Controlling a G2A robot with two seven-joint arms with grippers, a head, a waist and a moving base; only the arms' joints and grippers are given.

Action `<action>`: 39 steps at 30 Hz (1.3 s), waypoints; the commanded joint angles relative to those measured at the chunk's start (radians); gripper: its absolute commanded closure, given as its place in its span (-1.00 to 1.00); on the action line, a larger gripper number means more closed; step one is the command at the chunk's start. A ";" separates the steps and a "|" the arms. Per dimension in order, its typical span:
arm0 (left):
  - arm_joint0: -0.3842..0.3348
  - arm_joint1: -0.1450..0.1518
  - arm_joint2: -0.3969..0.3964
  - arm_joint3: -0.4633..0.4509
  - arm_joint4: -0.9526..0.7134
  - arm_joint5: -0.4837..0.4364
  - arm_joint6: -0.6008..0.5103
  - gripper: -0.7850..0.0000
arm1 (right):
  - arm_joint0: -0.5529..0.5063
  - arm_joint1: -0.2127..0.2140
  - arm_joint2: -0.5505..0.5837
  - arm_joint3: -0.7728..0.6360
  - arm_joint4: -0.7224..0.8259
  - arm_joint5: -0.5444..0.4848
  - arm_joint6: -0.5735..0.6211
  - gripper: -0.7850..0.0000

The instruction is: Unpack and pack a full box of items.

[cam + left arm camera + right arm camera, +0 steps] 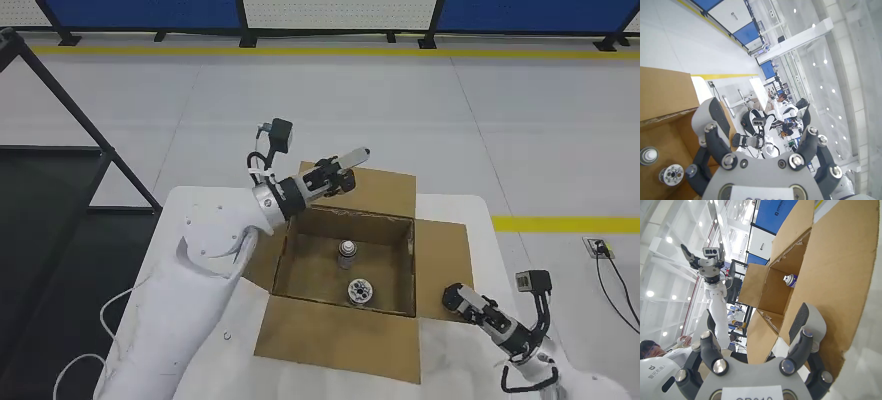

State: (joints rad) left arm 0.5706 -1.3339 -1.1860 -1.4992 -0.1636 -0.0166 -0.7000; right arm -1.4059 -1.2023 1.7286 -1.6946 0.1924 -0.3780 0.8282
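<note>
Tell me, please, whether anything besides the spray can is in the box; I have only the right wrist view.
Observer: Yes, a round silvery part lies on the box floor, on the robot's side of the spray can.
Operator: Where is the left gripper relative to the box?
Observer: The left gripper hangs open over the far flap, outside the box.
Operator: And mine?
Observer: The right gripper is open and empty, by the right flap.

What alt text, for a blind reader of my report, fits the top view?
An open cardboard box on a white table holds an upright spray can and a round metal part. The left gripper hangs open above the box's far flap; the right gripper, also open, sits beside its right flap.
</note>
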 commanded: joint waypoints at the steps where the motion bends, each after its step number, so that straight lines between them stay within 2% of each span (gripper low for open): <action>1: 0.083 0.017 -0.086 -0.111 -0.004 0.023 -0.014 -1.00 | 0.008 0.001 -0.007 0.004 -0.026 0.016 -0.037 -1.00; 3: 0.137 0.028 -0.139 -0.178 -0.012 0.038 -0.026 -1.00 | 0.014 0.001 -0.017 -0.002 -0.056 0.034 -0.071 -1.00; 5: 0.137 0.028 -0.139 -0.178 -0.012 0.038 -0.026 -1.00 | 0.018 0.000 -0.024 -0.013 -0.072 0.048 -0.111 -1.00; 15: 0.137 0.028 -0.139 -0.178 -0.012 0.038 -0.026 -1.00 | 0.018 0.000 -0.024 -0.013 -0.072 0.048 -0.111 -1.00; 18: 0.158 0.029 -0.149 -0.187 -0.039 0.032 -0.006 -1.00 | 0.019 0.000 -0.036 -0.020 -0.084 0.068 -0.126 -1.00; 27: 0.247 0.045 -0.241 -0.266 -0.072 0.003 0.030 -1.00 | 0.089 0.001 -0.114 0.014 -0.191 0.186 -0.187 -1.00; 39: 0.301 0.059 -0.289 -0.307 -0.087 -0.004 0.045 -1.00 | 0.201 -0.006 -0.218 0.101 -0.203 0.214 -0.233 -1.00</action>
State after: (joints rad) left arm 0.8685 -1.2760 -1.4718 -1.8037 -0.2505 -0.0187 -0.6575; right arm -1.2159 -1.2075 1.5191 -1.6011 -0.0088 -0.1662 0.5968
